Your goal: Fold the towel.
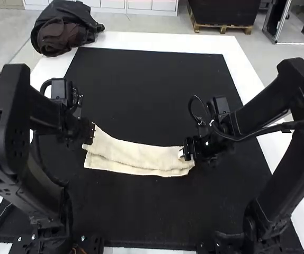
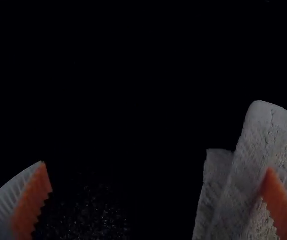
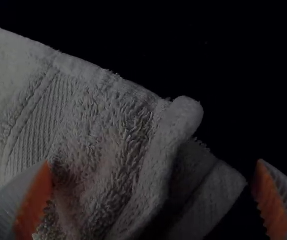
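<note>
Find the left gripper (image 2: 156,165) at the nine o'clock end of the towel (image 1: 141,151), with fingers spread wide, one over the cloth, the other over the black mat (image 1: 146,79). Expect light, soft, floppy handling there, with nothing to break; take hold near the corner, through all the layers, or risk peeling off only the top one. Going on toward three o'clock, see the towel lying across the middle of the mat, folded along its length into a strip, with a lower layer showing toward six o'clock. Expect sagging there if lifted by one end only; better to raise both ends together. At the three o'clock end, note shaggy pile, a ribbed band and a rounded, raised fold over a flatter flap. Count on a good grip from that pile, hardly slippery, but also on some bulk. Pinch low, beneath the raised fold. Find the right gripper (image 3: 153,161) at that end, with fingers wide apart, one over the cloth, the other just beyond the flap, pinching nothing.
</note>
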Robot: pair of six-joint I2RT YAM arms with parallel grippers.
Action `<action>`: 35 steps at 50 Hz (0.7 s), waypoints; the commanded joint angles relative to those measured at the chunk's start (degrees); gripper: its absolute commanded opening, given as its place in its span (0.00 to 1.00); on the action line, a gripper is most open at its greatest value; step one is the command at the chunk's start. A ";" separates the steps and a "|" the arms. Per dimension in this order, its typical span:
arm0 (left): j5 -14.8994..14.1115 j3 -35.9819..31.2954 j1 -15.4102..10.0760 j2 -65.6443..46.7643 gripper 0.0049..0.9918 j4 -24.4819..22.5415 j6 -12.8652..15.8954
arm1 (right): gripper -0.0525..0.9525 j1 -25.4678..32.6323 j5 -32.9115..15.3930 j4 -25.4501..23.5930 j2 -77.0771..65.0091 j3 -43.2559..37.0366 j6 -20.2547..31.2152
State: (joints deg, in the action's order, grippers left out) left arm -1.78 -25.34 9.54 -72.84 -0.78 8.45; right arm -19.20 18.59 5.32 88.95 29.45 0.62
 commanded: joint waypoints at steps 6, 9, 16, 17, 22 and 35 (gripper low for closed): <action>-7.54 -0.41 1.27 0.50 0.98 0.42 -2.03 | 0.96 -1.72 0.48 0.74 2.20 1.75 -0.27; -8.33 -0.41 1.45 0.33 0.98 0.42 -2.21 | 0.96 -1.80 0.48 0.83 2.55 1.92 -0.27; -9.73 -0.15 1.45 -0.29 0.98 -0.10 -3.26 | 0.96 -1.89 0.57 1.62 3.25 1.84 -0.27; -9.73 -0.06 1.45 -0.46 0.98 -0.19 -3.26 | 0.96 -1.89 0.57 1.71 3.43 1.92 -0.27; -9.73 -0.41 1.45 -1.17 0.98 -0.37 -3.97 | 0.96 -1.89 0.66 2.24 4.04 1.92 -0.36; -10.96 -0.50 1.53 -1.25 0.99 1.48 -4.49 | 0.96 -1.89 0.83 2.59 5.01 2.28 -0.45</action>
State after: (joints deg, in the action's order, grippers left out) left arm -10.83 -25.32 10.50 -73.97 0.05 4.67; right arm -19.55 17.50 6.68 90.72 30.11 0.38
